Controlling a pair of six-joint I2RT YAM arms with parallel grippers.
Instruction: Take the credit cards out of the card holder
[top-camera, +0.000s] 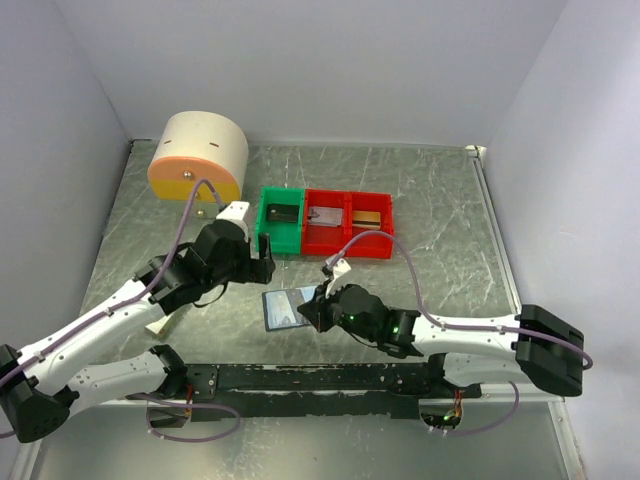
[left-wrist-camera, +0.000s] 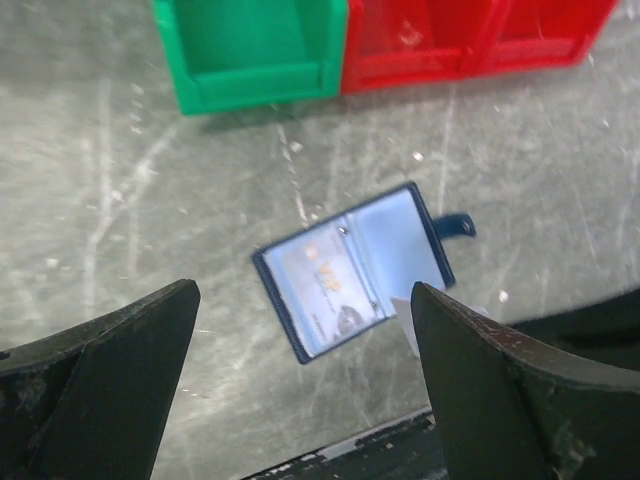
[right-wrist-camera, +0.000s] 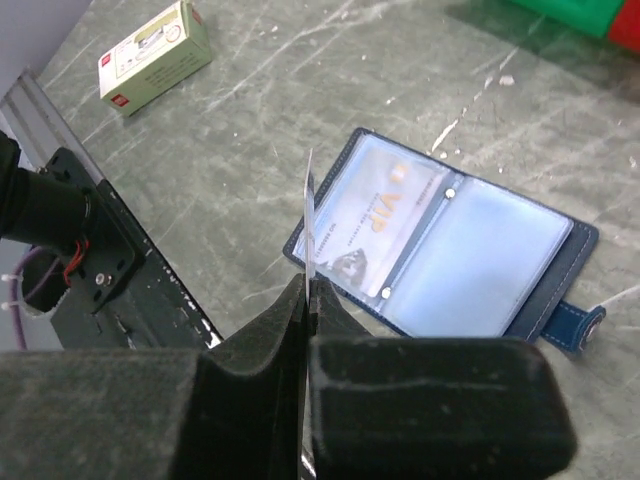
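The card holder (right-wrist-camera: 470, 250) lies open and flat on the worktop (top-camera: 440, 220), near the middle of its front edge. The right gripper (right-wrist-camera: 308, 300) is clamped tight on a thin pale card (right-wrist-camera: 311, 215), which stands upright, seen edge-on, over the holder's near end. A card marked VIP (right-wrist-camera: 375, 225) sits in one clear pocket. The left gripper (left-wrist-camera: 305, 295) hovers between the holder and a green tray (top-camera: 285, 243), jaws spread wide, gripping nothing. Beside it, a red tray (top-camera: 320, 245) has a grey card (top-camera: 325, 215) and a tan card (top-camera: 366, 217) in separate compartments. A cream box (right-wrist-camera: 155, 55) lies toward the front left corner.
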